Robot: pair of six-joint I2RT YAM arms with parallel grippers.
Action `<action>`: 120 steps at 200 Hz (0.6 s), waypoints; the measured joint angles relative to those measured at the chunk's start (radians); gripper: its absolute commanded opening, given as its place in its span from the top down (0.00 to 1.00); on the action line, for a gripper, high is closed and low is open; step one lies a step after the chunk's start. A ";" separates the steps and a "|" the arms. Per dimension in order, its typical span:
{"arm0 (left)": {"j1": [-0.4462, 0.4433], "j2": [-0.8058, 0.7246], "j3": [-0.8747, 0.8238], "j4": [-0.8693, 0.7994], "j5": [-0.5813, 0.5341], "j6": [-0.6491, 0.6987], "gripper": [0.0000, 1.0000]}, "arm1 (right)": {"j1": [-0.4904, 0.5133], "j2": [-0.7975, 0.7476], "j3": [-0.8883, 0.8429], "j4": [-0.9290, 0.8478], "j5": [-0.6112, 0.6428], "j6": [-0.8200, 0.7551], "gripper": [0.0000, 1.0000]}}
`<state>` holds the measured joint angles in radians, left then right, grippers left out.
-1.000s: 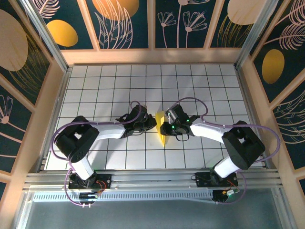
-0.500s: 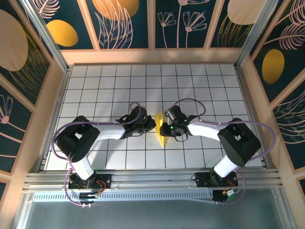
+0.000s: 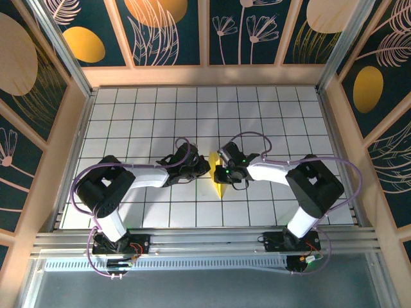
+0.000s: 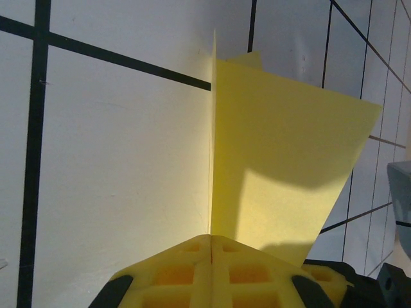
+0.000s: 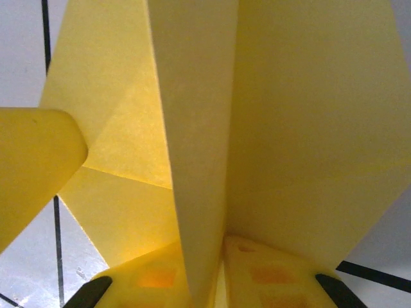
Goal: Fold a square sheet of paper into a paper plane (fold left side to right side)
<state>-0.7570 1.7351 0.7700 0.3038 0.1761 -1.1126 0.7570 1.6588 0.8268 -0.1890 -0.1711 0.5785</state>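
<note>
Where the two arms meet at mid-worktop (image 3: 141, 115), we see the folded yellow paper (image 3: 220, 182) held between them. The left fingers (image 4: 189, 260) are pressed together on its edge, and the right fingers (image 5: 260, 273) pinch a fold of it.

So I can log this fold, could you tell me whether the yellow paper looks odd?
No tears show. The yellow paper stands on edge instead of lying flat, pinched by the left pincer, one flap inside the right pincer.

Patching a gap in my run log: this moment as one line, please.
stage: mid-fold | paper: creased, flaps raised, table centre | left gripper: shut on paper edge | right gripper: paper flap between fingers, grip unclear
</note>
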 measured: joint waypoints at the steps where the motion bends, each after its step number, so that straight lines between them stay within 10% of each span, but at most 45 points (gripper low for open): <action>1: 0.000 0.000 0.000 0.000 0.000 0.000 1.00 | 0.000 0.000 0.000 0.000 0.001 0.000 0.84; 37: 0.000 0.000 -0.002 0.000 0.000 0.000 0.95 | 0.010 0.011 0.013 -0.003 0.014 0.007 0.88; 120: 0.000 -0.283 -0.028 -0.123 -0.166 0.071 0.42 | 0.010 0.011 0.121 -0.117 0.065 0.003 0.99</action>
<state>-0.7570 1.4521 0.7418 0.1806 0.0101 -1.0416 0.7673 1.6699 0.9474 -0.3058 -0.1062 0.5812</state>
